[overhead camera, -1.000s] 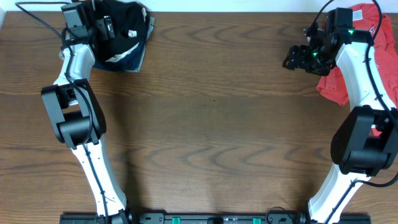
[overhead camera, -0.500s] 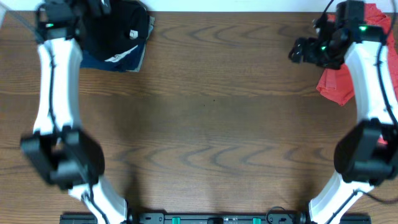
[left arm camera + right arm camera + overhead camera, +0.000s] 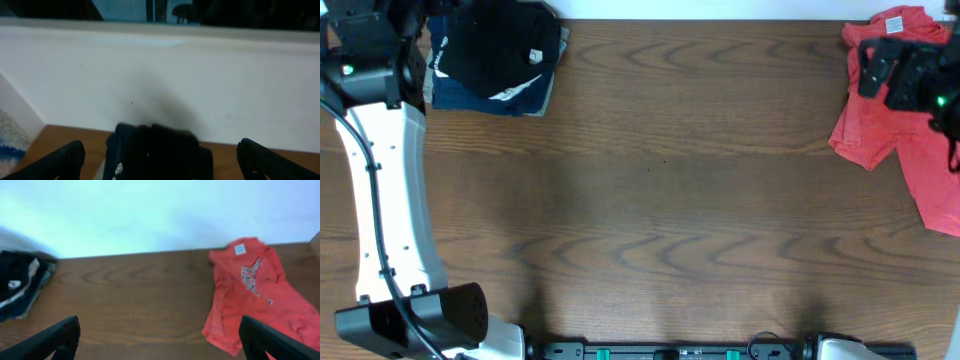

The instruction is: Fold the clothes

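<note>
A black garment (image 3: pixel 500 45) with a tiny white logo lies bunched at the table's far left corner, on top of a folded navy piece (image 3: pixel 490 97). In the left wrist view it (image 3: pixel 157 150) sits between my left gripper's (image 3: pixel 165 167) wide-open, empty fingers. In the overhead view the left gripper (image 3: pixel 395 20) is just left of the pile. A coral-red T-shirt (image 3: pixel 885 130) lies loosely spread at the far right. My right gripper (image 3: pixel 880 72) hovers over its upper part, open and empty (image 3: pixel 162 342). The shirt (image 3: pixel 250 295) lies to the right in the right wrist view.
The brown wooden table (image 3: pixel 660 190) spreads between the two garments. A white wall (image 3: pixel 200 75) rises behind the table's far edge. The left arm's white link (image 3: pixel 390 190) runs down the left side. The black pile also shows in the right wrist view (image 3: pixel 17 285).
Both arms have swung outward. The left wrist moved left off the black pile. The right gripper moved right, from beside the red shirt to over it, and more of the shirt now shows.
</note>
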`<state>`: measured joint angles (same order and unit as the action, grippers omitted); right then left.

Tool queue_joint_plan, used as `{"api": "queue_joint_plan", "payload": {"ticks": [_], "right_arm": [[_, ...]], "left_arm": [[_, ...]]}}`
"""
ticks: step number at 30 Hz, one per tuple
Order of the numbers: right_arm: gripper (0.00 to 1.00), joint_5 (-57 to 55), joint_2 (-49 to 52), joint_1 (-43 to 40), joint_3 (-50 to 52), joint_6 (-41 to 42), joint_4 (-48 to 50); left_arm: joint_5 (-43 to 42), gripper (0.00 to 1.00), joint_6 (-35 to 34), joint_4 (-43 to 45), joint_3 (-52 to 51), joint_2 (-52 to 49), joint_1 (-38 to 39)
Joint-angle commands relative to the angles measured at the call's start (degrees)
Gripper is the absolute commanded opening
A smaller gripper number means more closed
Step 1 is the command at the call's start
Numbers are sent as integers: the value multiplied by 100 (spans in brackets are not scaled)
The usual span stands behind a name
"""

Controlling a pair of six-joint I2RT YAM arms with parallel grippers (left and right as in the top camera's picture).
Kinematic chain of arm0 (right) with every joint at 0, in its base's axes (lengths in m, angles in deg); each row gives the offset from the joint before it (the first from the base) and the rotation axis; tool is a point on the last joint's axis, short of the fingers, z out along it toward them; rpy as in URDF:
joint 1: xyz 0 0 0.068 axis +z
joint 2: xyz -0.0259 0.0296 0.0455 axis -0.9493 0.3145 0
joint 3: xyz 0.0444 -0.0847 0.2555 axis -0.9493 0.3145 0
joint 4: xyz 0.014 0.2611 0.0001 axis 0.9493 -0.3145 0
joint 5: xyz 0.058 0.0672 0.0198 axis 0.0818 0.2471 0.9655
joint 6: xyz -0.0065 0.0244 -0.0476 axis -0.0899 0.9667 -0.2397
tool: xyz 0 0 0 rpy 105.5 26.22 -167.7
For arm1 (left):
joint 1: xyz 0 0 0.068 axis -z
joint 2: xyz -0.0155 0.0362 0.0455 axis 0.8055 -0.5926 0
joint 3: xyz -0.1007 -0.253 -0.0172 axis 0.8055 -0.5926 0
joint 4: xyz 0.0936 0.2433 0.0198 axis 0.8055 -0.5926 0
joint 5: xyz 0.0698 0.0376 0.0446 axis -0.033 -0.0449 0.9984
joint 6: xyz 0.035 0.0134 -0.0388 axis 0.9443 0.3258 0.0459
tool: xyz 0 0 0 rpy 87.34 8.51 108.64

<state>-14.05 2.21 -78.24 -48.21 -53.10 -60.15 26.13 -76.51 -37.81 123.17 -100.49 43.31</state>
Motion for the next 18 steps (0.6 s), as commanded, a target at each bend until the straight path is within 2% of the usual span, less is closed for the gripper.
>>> {"api": "queue_joint_plan", "payload": {"ticks": [1,9,18], "right_arm": [[99,-94,-221,-17,2,-9,-55],[99,-94,-682,-17,2,-7,-308],[99,-234,-798,109,181,-28,-153]], "left_arm": [[-9,98,-48,-127,-44,-2,-22],[-9,98,-48,-898,-44,-2,-22],[-9,98,-48,-1980,-44,-2,-22]]}}
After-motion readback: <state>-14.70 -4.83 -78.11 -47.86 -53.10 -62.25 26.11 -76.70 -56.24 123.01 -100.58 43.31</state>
